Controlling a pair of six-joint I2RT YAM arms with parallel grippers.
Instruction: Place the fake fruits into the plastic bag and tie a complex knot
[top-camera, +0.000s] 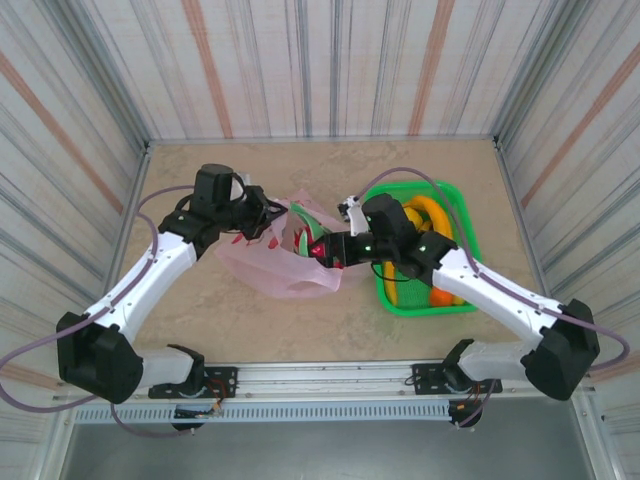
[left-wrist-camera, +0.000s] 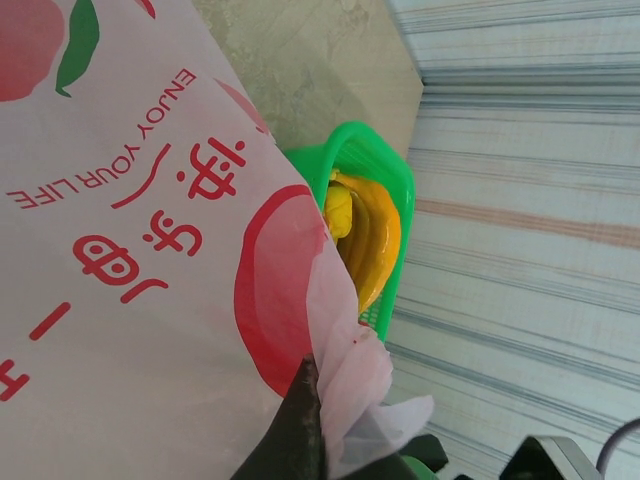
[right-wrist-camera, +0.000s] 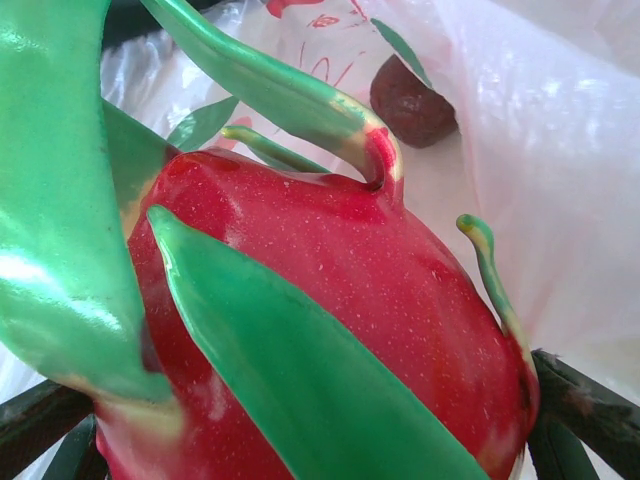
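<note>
This is a robotics lab test cell: two white-and-black robot arms are bolted to an aluminium rail at the edge of a beige stone-patterned desk. Striped panel walls box it in on three sides, and loose cables loop along the arms.

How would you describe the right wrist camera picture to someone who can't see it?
A glossy red plastic dragon fruit with long green leaf-like scales looms close up, gripped between the robot's dark right fingers at the bottom corners. Behind it is a thin translucent pink plastic bag, with a small dark brown toy fruit resting on it.
</note>
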